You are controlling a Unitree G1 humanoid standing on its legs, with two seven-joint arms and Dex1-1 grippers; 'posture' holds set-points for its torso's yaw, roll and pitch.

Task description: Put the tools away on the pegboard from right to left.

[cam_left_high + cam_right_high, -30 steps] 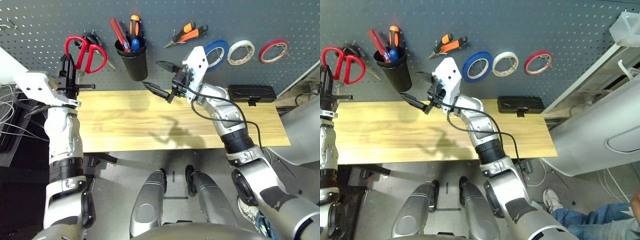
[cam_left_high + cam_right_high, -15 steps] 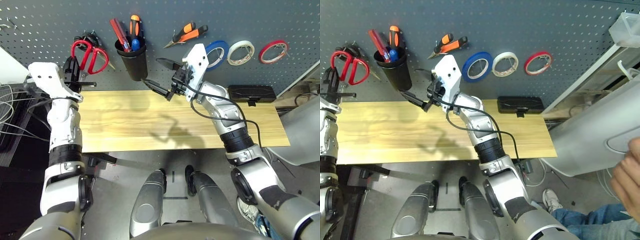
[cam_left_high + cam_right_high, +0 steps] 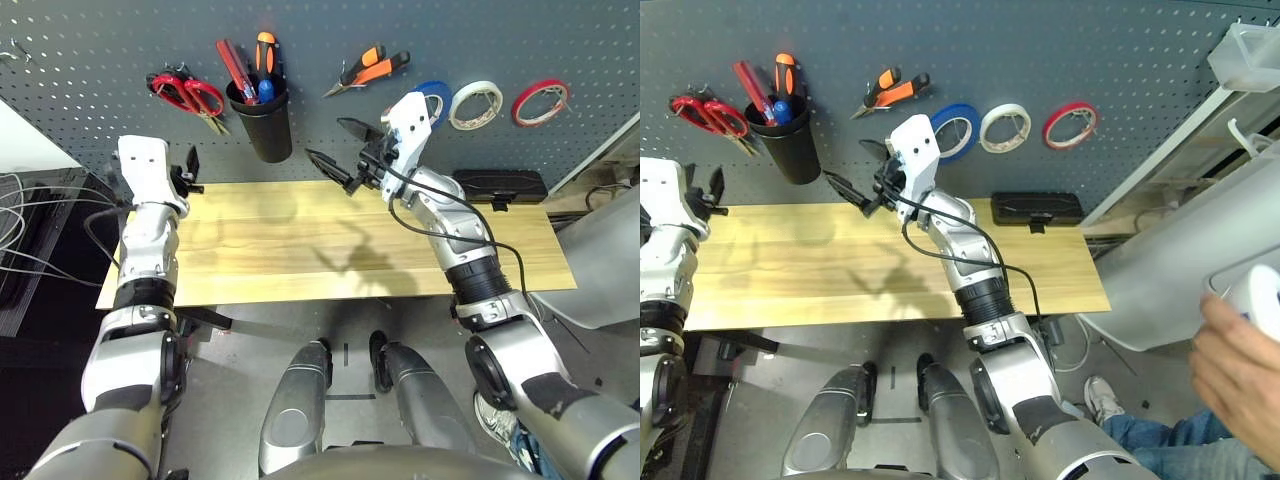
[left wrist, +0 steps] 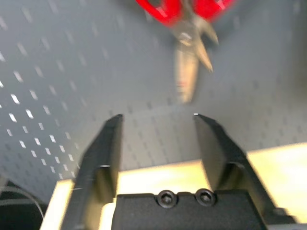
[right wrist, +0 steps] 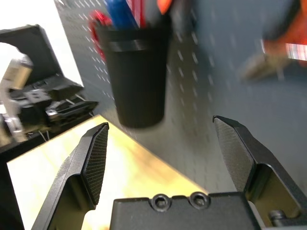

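Observation:
The red-handled scissors (image 3: 185, 92) hang on the pegboard (image 3: 90, 60) at its left, blades pointing down to the right. My left gripper (image 3: 190, 168) hovers just below them over the table's back left edge, open and empty, with the scissors (image 4: 189, 28) ahead of it in the left wrist view. The orange-and-black pliers (image 3: 368, 70) hang right of the black cup (image 3: 262, 120), which holds the blue-handled screwdriver (image 3: 266, 90). The blue tape roll (image 3: 436, 95) hangs partly behind my right wrist. My right gripper (image 3: 323, 138) stands open and empty between cup and pliers.
A white tape roll (image 3: 475, 103) and a red tape roll (image 3: 540, 100) hang at the right of the board. A black case (image 3: 498, 185) lies at the back right of the wooden table (image 3: 300, 250). A person's hand (image 3: 1240, 350) shows at the far right.
My left gripper has opened and let go of the red-handled scissors, which now hang on the board. It has drawn back down toward the table. The right gripper stays open.

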